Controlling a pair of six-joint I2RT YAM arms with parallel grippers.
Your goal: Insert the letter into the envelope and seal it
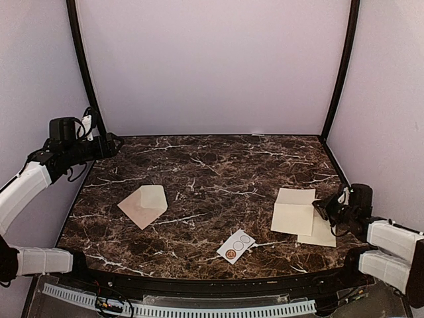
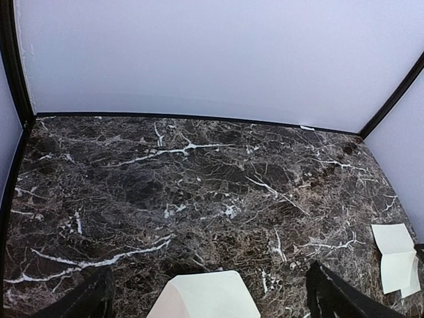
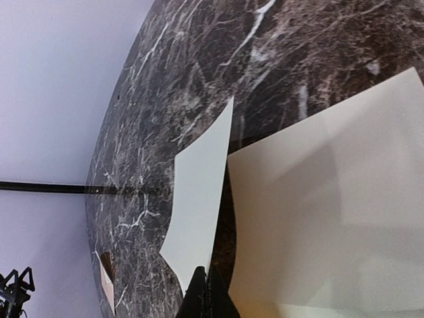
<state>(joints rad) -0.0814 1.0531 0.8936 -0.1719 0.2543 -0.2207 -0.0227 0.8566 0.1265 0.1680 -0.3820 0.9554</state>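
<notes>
The pinkish-tan envelope (image 1: 143,205) lies flat on the left of the table with its flap open. It also shows at the bottom of the left wrist view (image 2: 205,295). My left gripper (image 1: 114,146) is open and empty, held high above the table's far left edge. The cream letter (image 1: 293,211) lies unfolded at the right. My right gripper (image 1: 320,208) is shut on the letter's right edge. In the right wrist view the letter's edge is pinched between the shut fingertips (image 3: 211,275) and lifted off a second, separate sheet (image 3: 331,212).
A small white card printed with circles (image 1: 236,246) lies near the front edge, between envelope and letter. White walls with black corner posts (image 1: 339,73) enclose the dark marble table (image 1: 212,165). The envelope shows far off in the right wrist view (image 3: 105,281).
</notes>
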